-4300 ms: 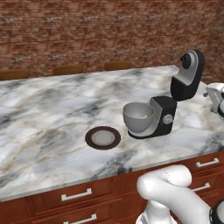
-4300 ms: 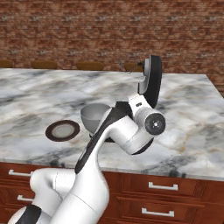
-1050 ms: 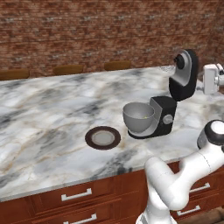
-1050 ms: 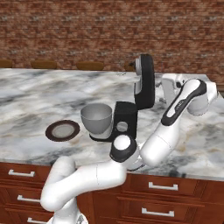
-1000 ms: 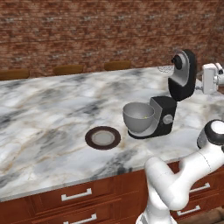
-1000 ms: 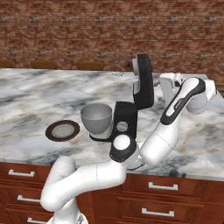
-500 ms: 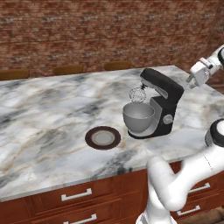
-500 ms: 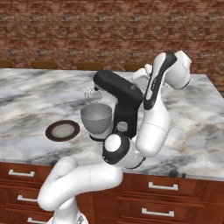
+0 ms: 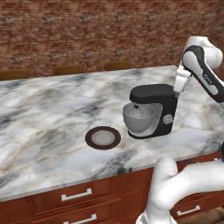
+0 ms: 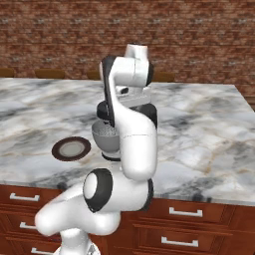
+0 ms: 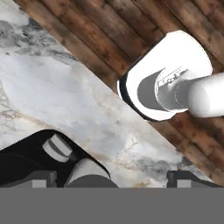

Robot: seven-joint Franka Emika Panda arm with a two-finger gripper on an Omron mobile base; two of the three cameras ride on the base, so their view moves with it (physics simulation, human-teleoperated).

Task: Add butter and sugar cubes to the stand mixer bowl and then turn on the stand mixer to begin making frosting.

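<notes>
One black mixer (image 9: 154,109) sits on the marble counter (image 9: 52,113), with its head down over the grey bowl (image 9: 139,118). The bowl is tucked under the head, on the mixer's base. A silver knob (image 9: 167,119) shows on the mixer's side. A flat brown plate (image 9: 103,138) lies just beside the bowl, on its left. The claw (image 11: 107,179) hangs right over the back of the mixer, looking down at it. Its two dark tips stand wide apart and hold nothing. Behind the counter is a brick wall (image 9: 87,30).
</notes>
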